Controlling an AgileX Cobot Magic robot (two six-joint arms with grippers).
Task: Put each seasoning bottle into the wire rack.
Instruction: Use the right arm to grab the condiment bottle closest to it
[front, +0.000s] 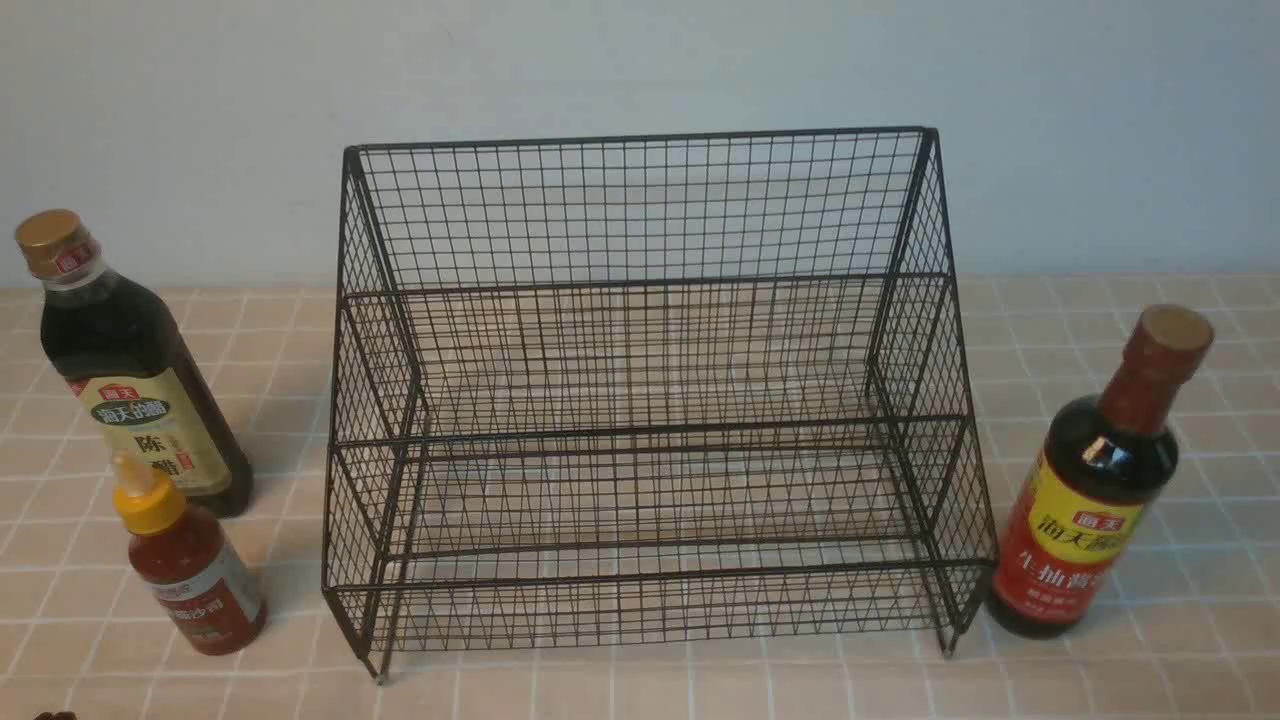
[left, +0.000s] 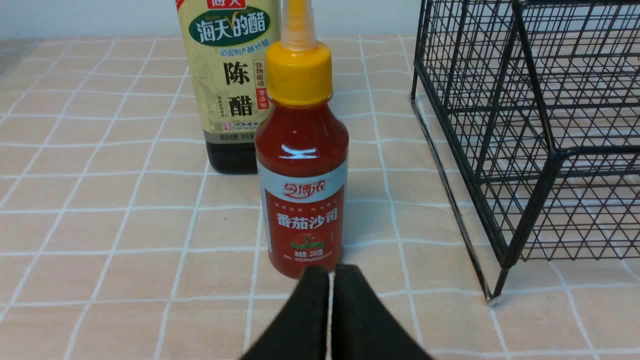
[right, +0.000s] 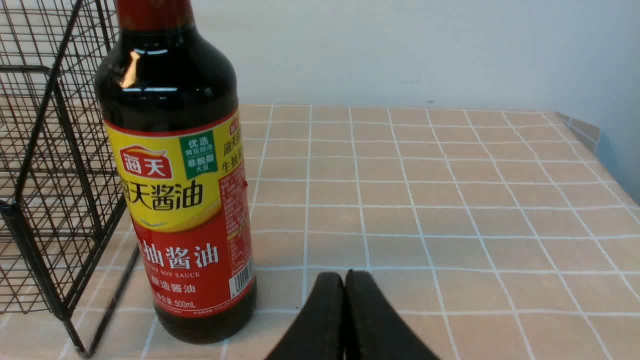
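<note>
The black wire rack (front: 640, 430) stands in the middle of the tiled table (front: 1150, 670), and all three bottles are outside it, upright on the table. On its left a tall dark bottle (front: 130, 380) with a gold cap stands near the rack's side, a small red bottle (front: 190, 575) with a yellow nozzle just in front of it. On the right a red-necked bottle (front: 1090, 500) stands just beside the rack's front corner. The left end effector (left: 330, 280) is pinched together, empty, close to the small red bottle; the right end effector (right: 344, 282) is likewise closed on nothing, near the red-necked bottle.
</note>
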